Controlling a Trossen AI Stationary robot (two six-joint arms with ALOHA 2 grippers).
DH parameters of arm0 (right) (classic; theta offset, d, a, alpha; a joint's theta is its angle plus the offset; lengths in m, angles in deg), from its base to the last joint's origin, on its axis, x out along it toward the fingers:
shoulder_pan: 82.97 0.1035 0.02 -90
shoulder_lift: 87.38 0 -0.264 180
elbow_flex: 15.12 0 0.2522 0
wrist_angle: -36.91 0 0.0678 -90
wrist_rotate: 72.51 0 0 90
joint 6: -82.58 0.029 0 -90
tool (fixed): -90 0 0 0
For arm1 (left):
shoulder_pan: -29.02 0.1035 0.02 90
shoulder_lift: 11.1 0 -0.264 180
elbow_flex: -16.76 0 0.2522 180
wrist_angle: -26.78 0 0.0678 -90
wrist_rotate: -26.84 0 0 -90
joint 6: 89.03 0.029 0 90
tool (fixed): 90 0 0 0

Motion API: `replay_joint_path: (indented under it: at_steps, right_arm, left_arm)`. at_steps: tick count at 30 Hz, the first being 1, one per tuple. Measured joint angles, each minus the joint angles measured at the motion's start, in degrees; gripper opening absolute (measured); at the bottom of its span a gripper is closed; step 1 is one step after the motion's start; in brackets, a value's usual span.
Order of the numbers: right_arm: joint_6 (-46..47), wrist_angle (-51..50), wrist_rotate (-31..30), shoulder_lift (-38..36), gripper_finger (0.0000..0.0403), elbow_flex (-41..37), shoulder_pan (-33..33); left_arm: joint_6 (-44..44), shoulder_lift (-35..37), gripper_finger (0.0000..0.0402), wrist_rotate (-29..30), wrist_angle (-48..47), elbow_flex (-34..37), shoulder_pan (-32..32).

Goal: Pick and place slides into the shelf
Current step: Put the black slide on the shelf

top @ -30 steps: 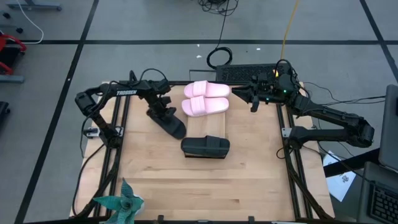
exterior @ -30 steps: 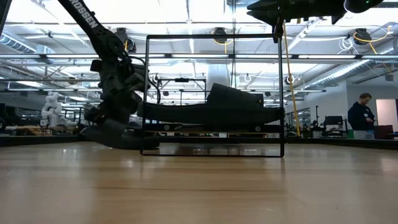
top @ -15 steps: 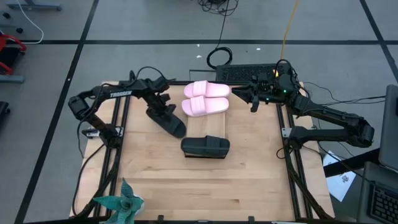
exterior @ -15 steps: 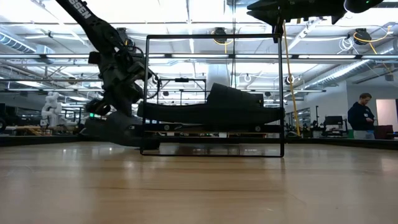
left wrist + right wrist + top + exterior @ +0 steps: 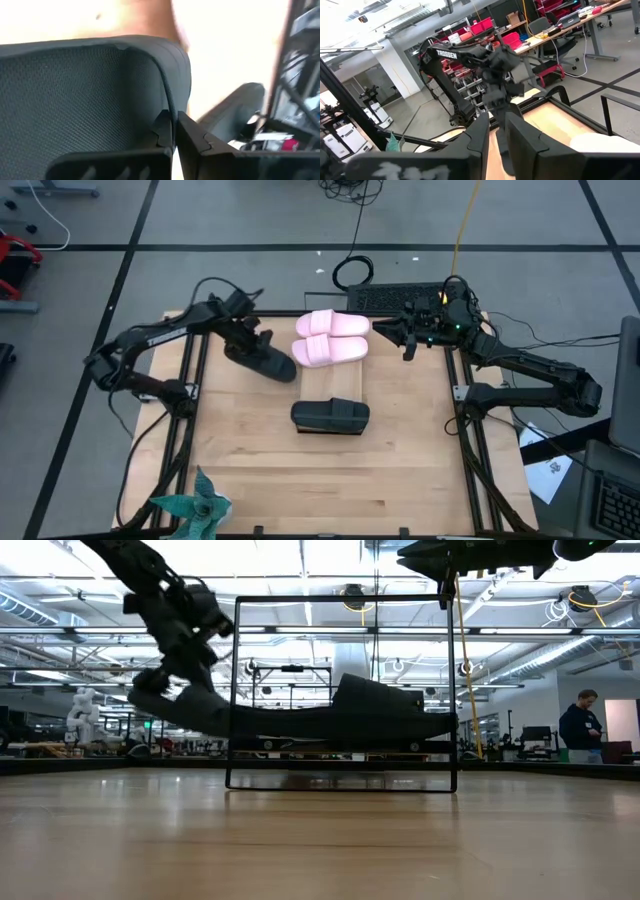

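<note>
My left gripper (image 5: 248, 345) is shut on a matte black slide (image 5: 270, 363) and carries it just left of the shelf (image 5: 335, 385), toward the table's far side. In the low view this slide (image 5: 195, 712) hangs tilted, clear of the table, beside the shelf's dark frame (image 5: 232, 690). The second black slide (image 5: 330, 416) lies by its sole on the shelf's near end. The pale pink pair (image 5: 330, 338) lies side by side on its far end. My right gripper (image 5: 404, 340) hovers part open, high over the far right corner, touching nothing. My left gripper holds the black slide by the edge of its wide strap (image 5: 169, 95), pinched with one finger (image 5: 162, 131) under the strap and the other (image 5: 192, 135) outside it. The fingers come from above, slanting down. The slide is lifted clear and tilted, one end lower.
A teal crumpled object (image 5: 195, 505) sits at the table's near left corner. A dark keyboard (image 5: 400, 298) and cables lie past the far edge. A person (image 5: 580, 725) stands far behind on the right. Bare wood lies in front of the shelf.
My left gripper has risen and moved toward the far edge, taking the black slide with it. The slide rested on the table left of the shelf a second ago; now it is lifted clear and tilted. The right arm has kept still.
</note>
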Motion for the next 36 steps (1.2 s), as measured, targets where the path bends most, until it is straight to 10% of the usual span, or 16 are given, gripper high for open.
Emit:
replay_joint_path:
  at_steps: [14,36]
  right_arm:
    - [-0.2,-0.02,0.0,0.0,0.0054,0.01,0.0]
    - [-1.75,2.15,-7.84,0.0,0.0054,0.02,-0.76]
  left_arm:
    - [-20.42,12.01,0.0,2.91,23.51,0.0,-2.88]
    - [-32.62,-5.24,0.0,9.91,47.2,-2.63,-21.34]
